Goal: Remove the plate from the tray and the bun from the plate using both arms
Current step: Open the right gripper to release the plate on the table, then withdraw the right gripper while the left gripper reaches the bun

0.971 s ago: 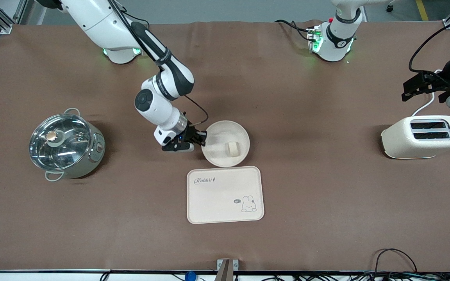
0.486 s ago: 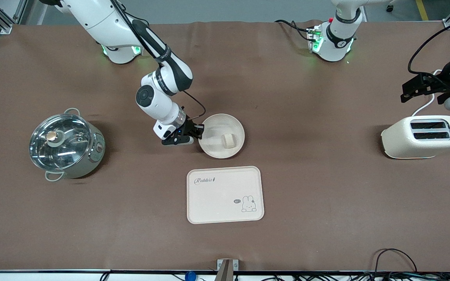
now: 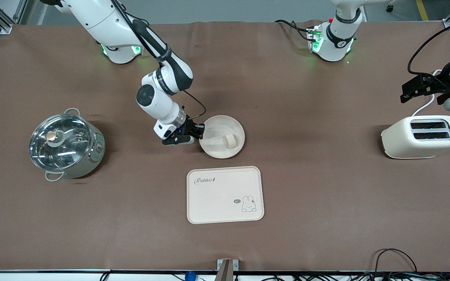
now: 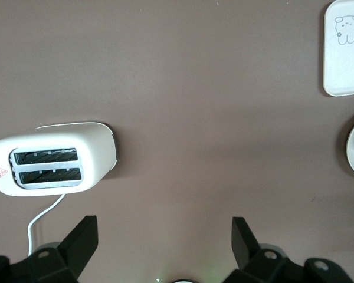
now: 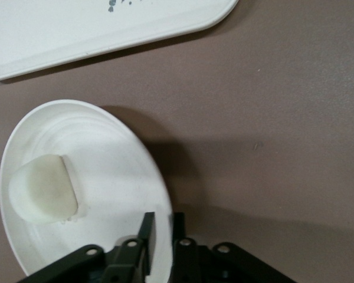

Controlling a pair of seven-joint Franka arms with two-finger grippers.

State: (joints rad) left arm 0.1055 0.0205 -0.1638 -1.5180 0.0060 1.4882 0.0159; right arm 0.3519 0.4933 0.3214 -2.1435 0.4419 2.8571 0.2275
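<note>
Front view: we note plate [image 3: 222,136] off tray [image 3: 225,194], on table just farther; bun [image 3: 231,141] on plate. Right gripper [image 3: 199,132] opening, letting go of plate rim. Left gripper [image 4: 164,243] open over toaster [image 3: 422,136], waits; bun next.

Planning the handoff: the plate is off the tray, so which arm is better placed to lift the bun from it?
Probably the left. Its end effector hangs open and free above the toaster, while the right end effector is at the rim of the plate, which carries the bun.
</note>
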